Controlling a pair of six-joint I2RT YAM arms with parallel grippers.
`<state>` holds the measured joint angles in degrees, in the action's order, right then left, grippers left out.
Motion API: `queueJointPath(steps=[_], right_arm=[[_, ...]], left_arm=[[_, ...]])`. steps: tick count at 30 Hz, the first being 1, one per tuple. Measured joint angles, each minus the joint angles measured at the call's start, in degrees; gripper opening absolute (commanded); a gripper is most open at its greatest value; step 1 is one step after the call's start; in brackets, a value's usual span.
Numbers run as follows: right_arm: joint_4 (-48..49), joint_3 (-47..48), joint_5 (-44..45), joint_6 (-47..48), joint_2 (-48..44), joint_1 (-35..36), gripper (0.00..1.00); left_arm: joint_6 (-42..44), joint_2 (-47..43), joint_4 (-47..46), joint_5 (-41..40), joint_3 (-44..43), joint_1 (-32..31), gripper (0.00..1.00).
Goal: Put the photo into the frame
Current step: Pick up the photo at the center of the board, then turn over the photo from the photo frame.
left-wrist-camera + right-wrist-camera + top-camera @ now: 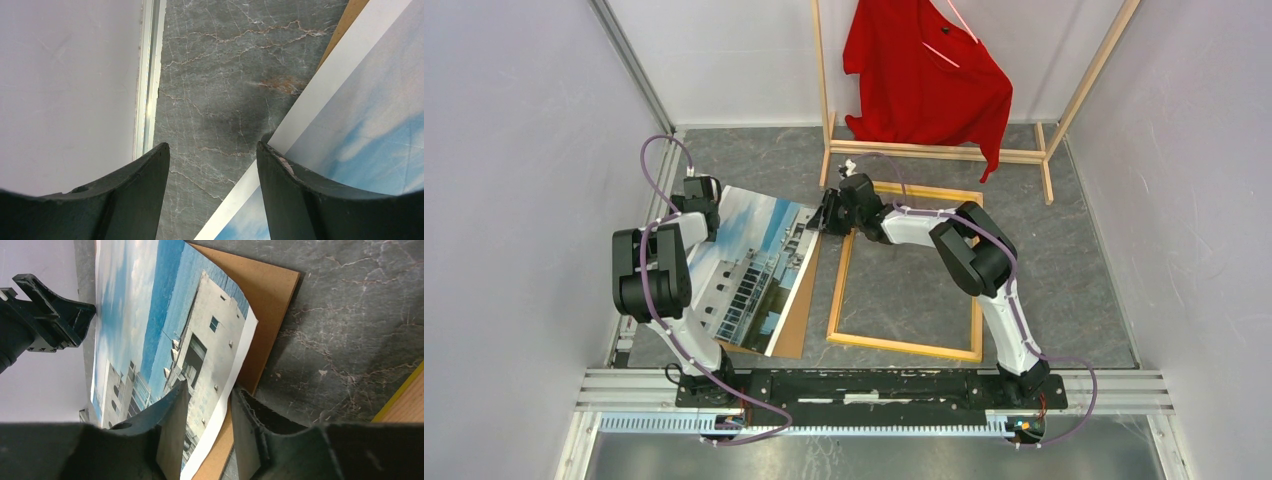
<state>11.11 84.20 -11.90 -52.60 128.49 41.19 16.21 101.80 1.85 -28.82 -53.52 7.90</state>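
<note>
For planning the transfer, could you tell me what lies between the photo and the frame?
Top view: beside the photo, the backing board's edge, then bare grey floor up to the frame.

Robot lab cell. I sit bolted to an aluminium rail (pixel 1114 385); blank pale wall panels (pixel 514 150) enclose a grey marbled tabletop (pixel 1084 260) with a wooden clothes rack (pixel 1024 156).

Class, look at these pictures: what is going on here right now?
The right gripper straddles the raised edge of the photo, which lies on a brown backing board; a firm grip is unclear. The left gripper is open at the photo's left edge. The frame lies empty beside them.
</note>
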Motion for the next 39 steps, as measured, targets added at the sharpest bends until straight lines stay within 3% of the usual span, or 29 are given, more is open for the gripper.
queueJointPath(steps=[9, 15, 17, 19, 24, 30, 35, 39], right_arm=[[0.6, 0.0, -0.2, -0.7, 0.2, -0.3, 0.02], [2.2, -5.2, -1.6, 0.3, -6.1, -1.2, 0.00], [0.1, -6.9, -1.6, 2.6, -11.3, -2.0, 0.00], [-4.2, -7.3, -0.9, 6.9, -19.0, -3.1, 0.00], [-16.3, -5.9, 4.1, 18.1, -39.7, -5.8, 0.00], [-38.4, -1.7, 19.8, 30.5, -61.3, -7.0, 0.00], [-56.2, 3.7, 34.4, 35.7, -73.0, -7.1, 0.00], [-67.3, 15.3, 41.7, 38.1, -76.1, -7.2, 0.00]], left_arm=[[0.1, -0.1, 0.9, 0.5, -0.5, 0.0, 0.78], [0.1, -0.9, 6.5, 2.2, -2.3, 1.0, 0.84], [0.2, -1.4, 9.0, 2.8, -2.8, 1.4, 0.92], [0.4, -2.1, 11.3, 3.6, -3.1, 1.8, 0.99], [0.5, -3.7, 16.2, 5.8, -3.4, 2.1, 1.00], [0.5, -4.8, 18.3, 7.0, -3.4, 2.1, 1.00], [0.5, -5.7, 19.1, 8.0, -3.1, 2.1, 1.00], [0.5, -6.0, 19.4, 8.5, -2.9, 2.1, 1.00]])
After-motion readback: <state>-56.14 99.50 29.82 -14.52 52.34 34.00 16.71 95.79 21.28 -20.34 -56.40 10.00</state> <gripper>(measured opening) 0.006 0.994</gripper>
